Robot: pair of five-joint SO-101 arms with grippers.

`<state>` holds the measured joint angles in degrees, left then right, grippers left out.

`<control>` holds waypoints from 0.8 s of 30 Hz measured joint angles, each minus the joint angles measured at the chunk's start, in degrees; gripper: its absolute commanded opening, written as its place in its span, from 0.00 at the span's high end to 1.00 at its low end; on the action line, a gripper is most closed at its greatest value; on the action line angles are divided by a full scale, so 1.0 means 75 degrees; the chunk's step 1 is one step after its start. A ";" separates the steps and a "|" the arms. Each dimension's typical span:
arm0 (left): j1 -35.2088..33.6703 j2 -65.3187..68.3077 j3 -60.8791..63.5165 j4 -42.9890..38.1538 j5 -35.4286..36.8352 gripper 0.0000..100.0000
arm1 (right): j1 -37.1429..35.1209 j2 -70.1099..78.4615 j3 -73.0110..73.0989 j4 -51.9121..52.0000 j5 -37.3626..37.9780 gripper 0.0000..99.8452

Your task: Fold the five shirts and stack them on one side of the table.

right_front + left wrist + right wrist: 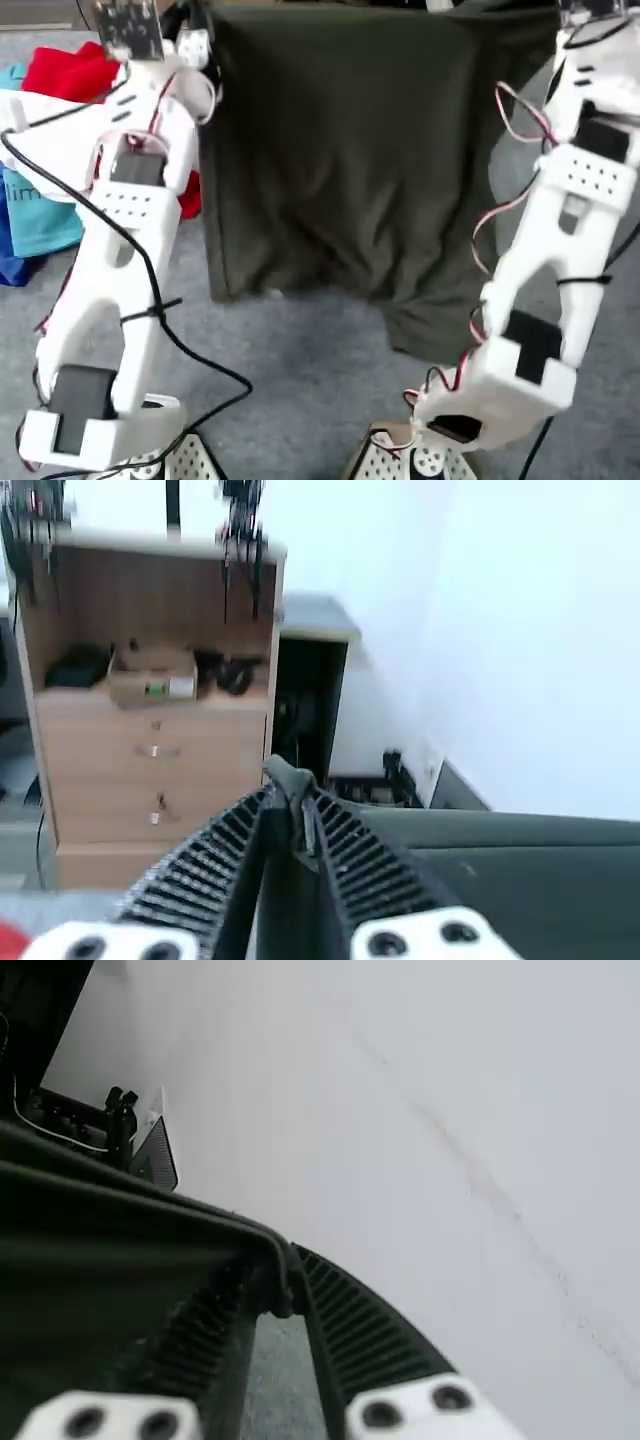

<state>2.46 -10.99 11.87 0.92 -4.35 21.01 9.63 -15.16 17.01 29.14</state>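
Observation:
A dark olive shirt (350, 170) hangs stretched between both arms, lifted at the far side of the table, with its lower edge and one sleeve draped on the grey surface. My left gripper (295, 800) is shut on a pinch of the shirt's top edge (500, 860), which runs off to the side. My right gripper (270, 1295) is shut on the shirt's other top corner (120, 1250). In the high view the left arm (120, 250) rises at the shirt's left edge and the right arm (560, 250) at its right edge.
A heap of other shirts lies at the table's left: a red one (65, 70), a light blue one (35, 210) and a dark blue one (12, 260). Cables hang from both arms. A wooden cabinet (150, 720) stands beyond the table.

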 measured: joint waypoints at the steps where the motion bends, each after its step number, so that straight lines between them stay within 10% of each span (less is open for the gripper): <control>1: 0.0000 0.0047 -0.0293 0.0047 0.0000 0.98 | 0.0000 0.0234 -0.0469 0.0246 -0.0094 1.00; 10: 0.0246 0.0164 -0.1817 0.2954 0.0000 0.98 | 0.0000 0.2004 -0.4220 0.2837 -0.0551 1.00; 24: 0.0316 0.0211 0.0387 0.2391 0.0000 0.98 | -0.0047 0.3130 -0.5955 0.6353 -0.0035 1.00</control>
<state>4.84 -9.41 14.77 18.86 -4.35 20.66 33.10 -59.82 64.66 28.88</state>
